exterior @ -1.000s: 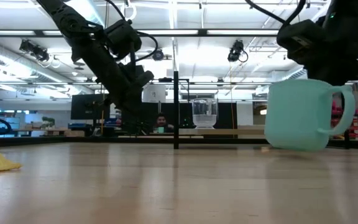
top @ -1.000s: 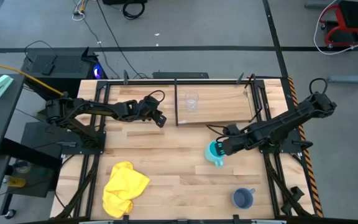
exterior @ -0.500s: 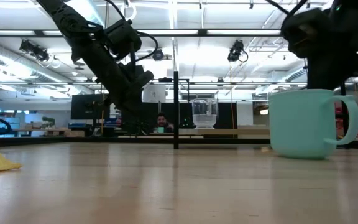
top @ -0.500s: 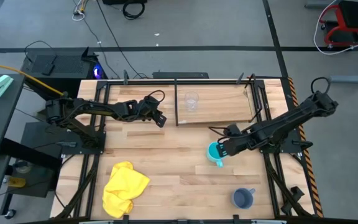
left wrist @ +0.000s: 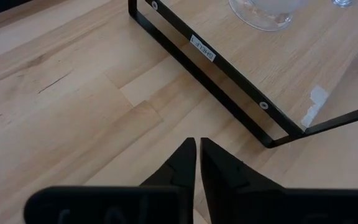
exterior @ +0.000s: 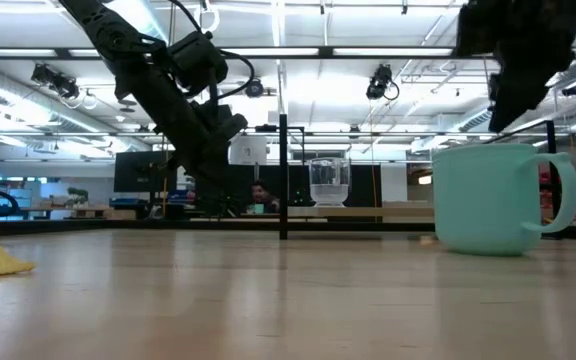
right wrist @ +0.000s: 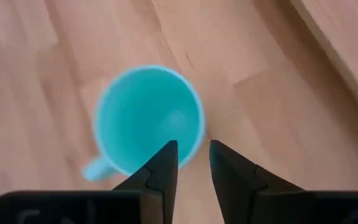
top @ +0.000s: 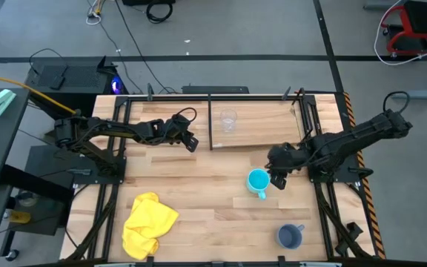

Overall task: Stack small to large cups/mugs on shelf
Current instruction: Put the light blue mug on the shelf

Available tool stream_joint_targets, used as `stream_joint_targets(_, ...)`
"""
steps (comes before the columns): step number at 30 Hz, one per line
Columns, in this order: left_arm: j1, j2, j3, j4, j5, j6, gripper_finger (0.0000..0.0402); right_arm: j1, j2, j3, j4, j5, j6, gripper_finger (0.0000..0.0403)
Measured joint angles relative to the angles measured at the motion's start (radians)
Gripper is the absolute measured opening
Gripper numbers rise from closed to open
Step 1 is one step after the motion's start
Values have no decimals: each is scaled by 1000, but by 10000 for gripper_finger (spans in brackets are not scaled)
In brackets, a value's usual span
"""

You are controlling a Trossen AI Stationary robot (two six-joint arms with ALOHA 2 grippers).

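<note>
Just beside the cyan mug [top: 257, 180], right tool [top: 278, 181] open.

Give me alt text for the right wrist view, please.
Looking down past the right gripper's two dark, open fingers, a bright cyan mug stands upright and empty on the wooden tabletop, its handle pointing to the lower left. The fingers hang above its rim, holding nothing.

A crumpled yellow cloth [top: 150, 224] lies on the plank tabletop [top: 199, 185] near its front-left corner.
</note>
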Motion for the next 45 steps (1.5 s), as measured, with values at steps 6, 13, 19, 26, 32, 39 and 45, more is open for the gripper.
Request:
stream_joint_targets(6,-15,0,0,0,0,-14,35,-116,72,0,-10,-60,-323,101)
stream_joint_targets(13,-59,0,0,-1,0,-15,29,-163,101,0,-2,-70,-464,101)
stream_joint_targets(19,-67,0,0,-1,0,-8,38,-162,100,0,68,-118,-485,101)
stream_joint_targets(26,-66,0,0,-1,0,-7,37,-162,138,0,106,-143,-492,100)
stream_joint_targets(32,-66,0,0,-1,0,-7,33,-162,191,0,130,-145,-510,100)
stream_joint_targets(39,-66,0,0,-2,0,-6,40,-162,251,0,139,-159,-519,100)
stream_joint_targets(45,-66,0,0,-2,0,-6,31,-162,275,0,169,-160,-505,86)
